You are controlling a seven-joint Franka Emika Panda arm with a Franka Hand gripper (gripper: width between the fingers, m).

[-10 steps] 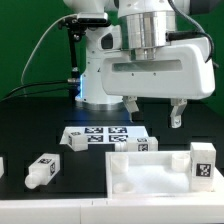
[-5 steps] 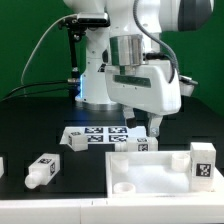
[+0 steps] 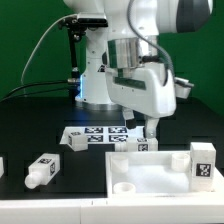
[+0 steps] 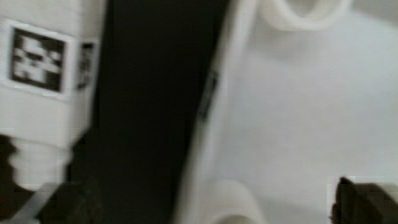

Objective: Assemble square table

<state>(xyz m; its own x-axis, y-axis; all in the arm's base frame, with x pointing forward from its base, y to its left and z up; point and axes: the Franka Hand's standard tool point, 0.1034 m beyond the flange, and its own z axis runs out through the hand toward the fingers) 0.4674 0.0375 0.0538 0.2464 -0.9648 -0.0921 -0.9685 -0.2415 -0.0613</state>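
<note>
The white square tabletop slab point(image 3: 150, 172) lies at the front of the black table, with round corner holes. It fills much of the wrist view point(image 4: 302, 110), where a corner hole point(image 4: 302, 10) shows. One tagged white leg point(image 3: 143, 144) lies just behind the slab's back edge. Another leg point(image 3: 203, 161) stands at the slab's right side in the exterior view. A third leg point(image 3: 40, 171) lies at the exterior view's left. My gripper point(image 3: 141, 127) hangs open and empty just above the leg behind the slab. In the wrist view its gripper point(image 4: 205, 200) straddles the slab's edge.
The marker board point(image 3: 97, 136) lies behind the slab, in front of the robot base point(image 3: 95, 85). A white tagged piece point(image 4: 45, 55) shows across a strip of black table in the wrist view. Another white piece point(image 3: 2, 165) is cut off at the exterior view's left edge.
The gripper has turned about its vertical axis and moved down and toward the exterior view's left, to just above the leg behind the slab. The parts have not moved.
</note>
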